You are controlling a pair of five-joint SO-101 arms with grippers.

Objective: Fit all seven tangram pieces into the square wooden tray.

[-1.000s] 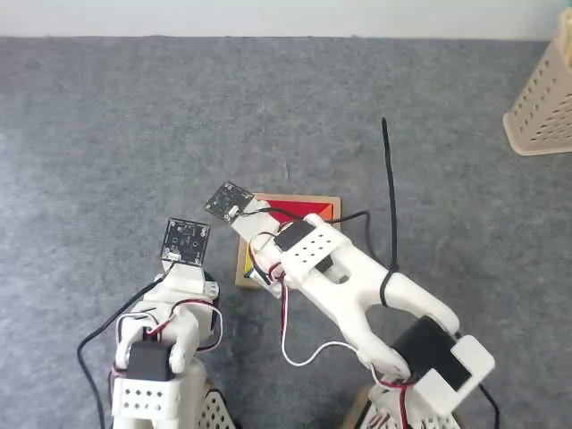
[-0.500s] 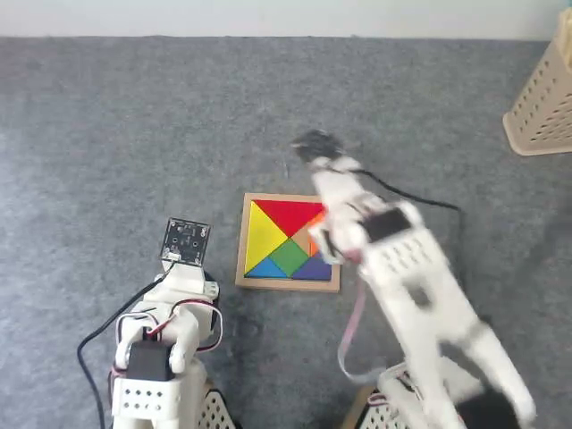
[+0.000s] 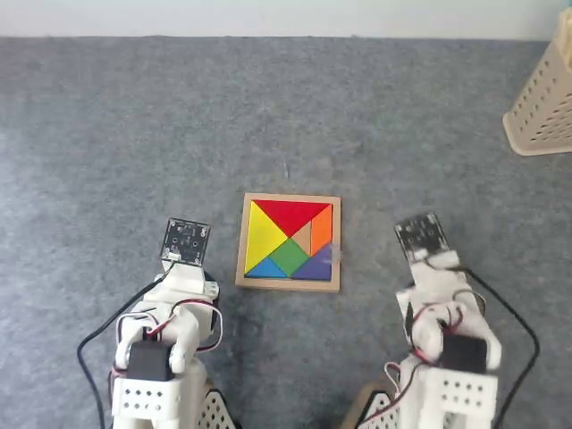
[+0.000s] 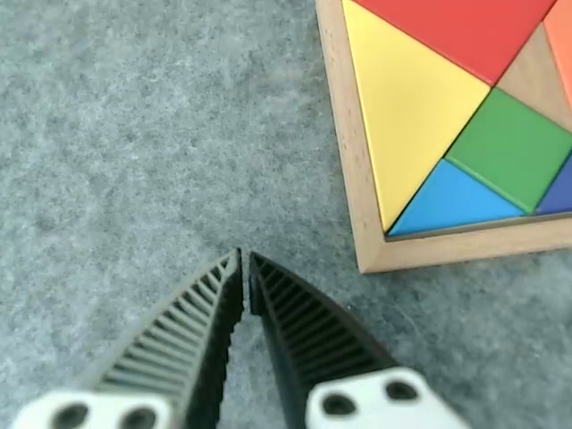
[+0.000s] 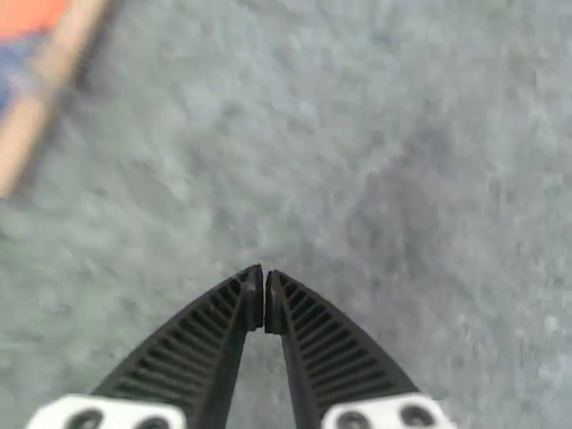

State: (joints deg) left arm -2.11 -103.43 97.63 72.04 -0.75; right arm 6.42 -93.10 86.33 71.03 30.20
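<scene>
Left gripper (image 4: 243, 257): ribbed black fingers clenched, empty, over grey felt mat (image 3: 134, 134), near a corner of the square wooden tray (image 3: 288, 197). Right gripper (image 5: 264, 273): clenched, empty, on the tray's other side. Coloured flat tangram pieces (image 3: 264, 234) lie inside the tray. One tan triangle (image 3: 304, 238): piece or bare floor, unclear. Cream perforated basket (image 3: 545, 98) at far edge.

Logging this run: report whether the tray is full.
Cannot tell: six coloured pieces lie in the tray, but the tan triangle beside the green square could be bare wood.
</scene>
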